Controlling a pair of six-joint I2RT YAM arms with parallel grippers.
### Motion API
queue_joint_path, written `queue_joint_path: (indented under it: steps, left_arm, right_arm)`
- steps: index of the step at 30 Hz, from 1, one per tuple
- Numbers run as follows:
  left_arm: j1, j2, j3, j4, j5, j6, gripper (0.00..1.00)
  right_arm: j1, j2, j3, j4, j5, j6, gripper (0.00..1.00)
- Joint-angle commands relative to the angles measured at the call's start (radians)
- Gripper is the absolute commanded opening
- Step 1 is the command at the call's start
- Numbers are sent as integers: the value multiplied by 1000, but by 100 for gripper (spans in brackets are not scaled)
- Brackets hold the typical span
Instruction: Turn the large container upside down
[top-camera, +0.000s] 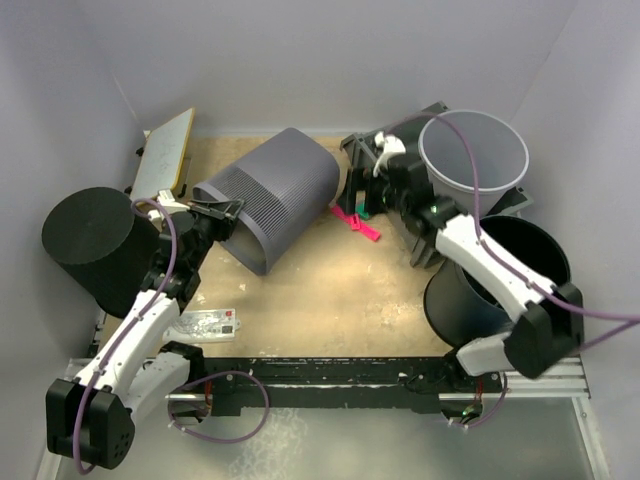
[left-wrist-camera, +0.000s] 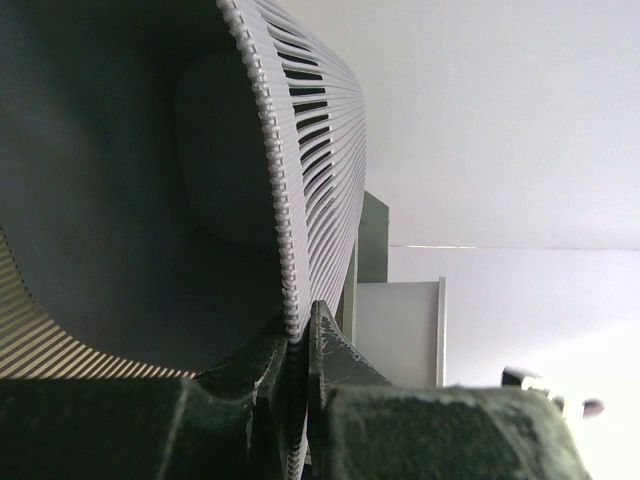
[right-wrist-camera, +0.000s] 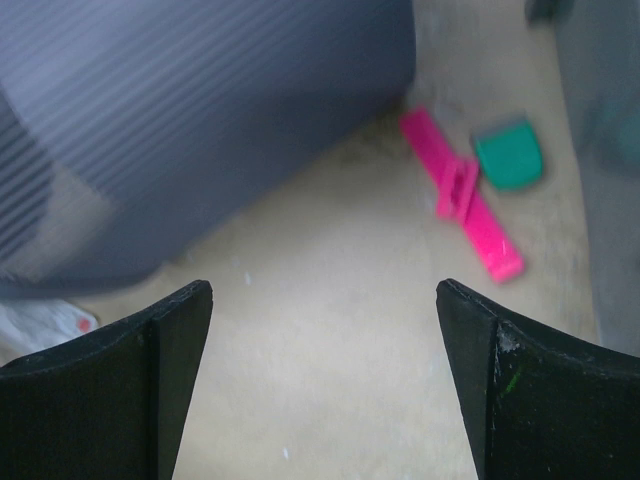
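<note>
**Large container** (top-camera: 275, 195): grey, ribbed, lying on its side at the back middle of the table (top-camera: 330, 290). Slatted rim toward the left arm, closed end toward the back right. Inside not visible from above; in the left wrist view much of it shows, dark, cut off by the frame.

**Left gripper** (top-camera: 218, 210): clenched on the container's rim, one finger inside, one outside. Fingers (left-wrist-camera: 340, 400) close-up, dark and blurred.

**Right gripper** (right-wrist-camera: 325, 320): fingers spread wide, grasping nothing, over bare table near the container's side. Hard to separate from dark clutter in the top view.

**Surroundings:**
- Pink clip (top-camera: 358, 224) on the table between container and right arm.
- Green piece (right-wrist-camera: 510, 155) beside it, blurred.
- Black bin (top-camera: 90, 245) at far left, partly covered by the left arm.
- Second black bin (top-camera: 500, 280) at right, crossed by the right arm.
- Pale bucket (top-camera: 475, 150) upright at back right.
- Tilted board (top-camera: 165, 152) at back left.
- White packet (top-camera: 210, 322) near the left base.
</note>
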Motion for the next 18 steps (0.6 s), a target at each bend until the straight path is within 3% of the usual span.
queue_joint_path:
  steps: [1,11,18]
  left_arm:
    - [1,-18,-27,-27,0,17,0]
    - [2,-33,-31,-50,23,43,0]
    - [2,-33,-29,-81,30,72,0]
  right_arm:
    - [-29,169,270,7,-194,-39,95]
    - [-78,612,800,-72,-282,33,95]
    - [-79,761,944,-114,-433,39,95]
